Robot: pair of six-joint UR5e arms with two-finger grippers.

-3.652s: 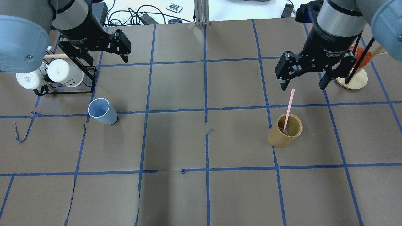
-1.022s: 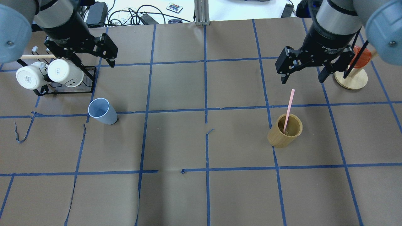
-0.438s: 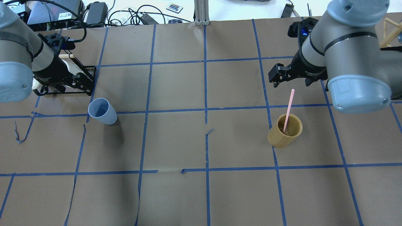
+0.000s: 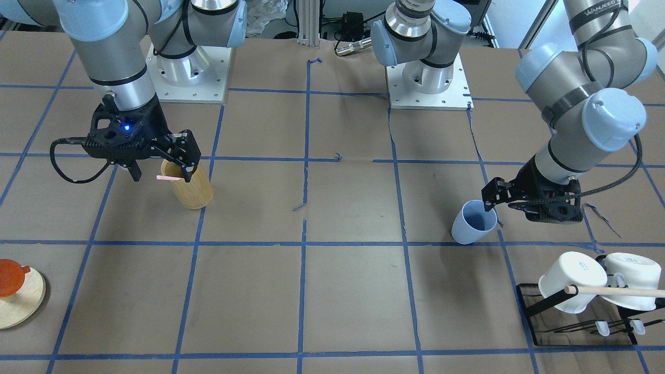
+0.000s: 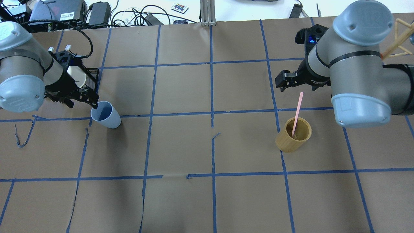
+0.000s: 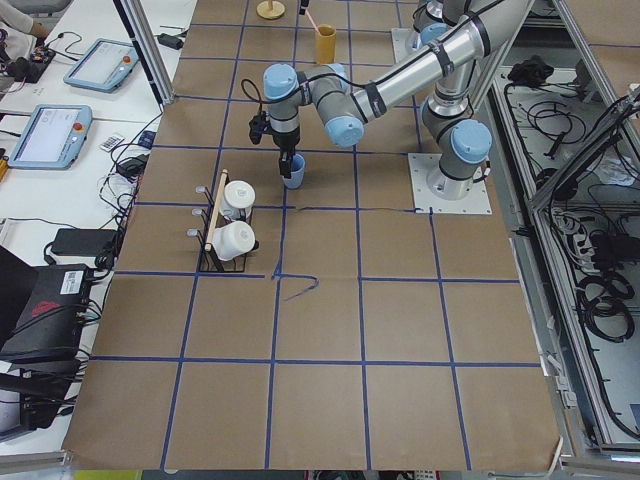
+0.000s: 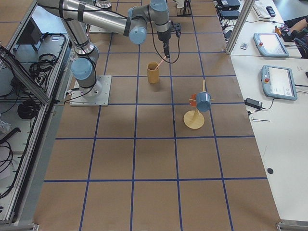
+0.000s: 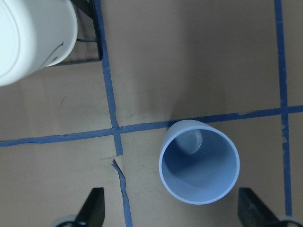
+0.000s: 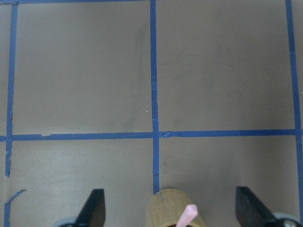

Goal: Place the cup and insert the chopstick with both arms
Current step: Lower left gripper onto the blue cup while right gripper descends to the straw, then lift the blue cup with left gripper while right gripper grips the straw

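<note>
Hovering with the left gripper spread wide over the upright blue cup, near the rack of 2 white mugs. Hanging with the right gripper equally wide, gripping nothing, just above the pink chopstick leaning in the bamboo holder

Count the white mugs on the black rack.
2. Both hang on the black rack: one white mug nearer the blue cup, the second white mug beside it.
</note>
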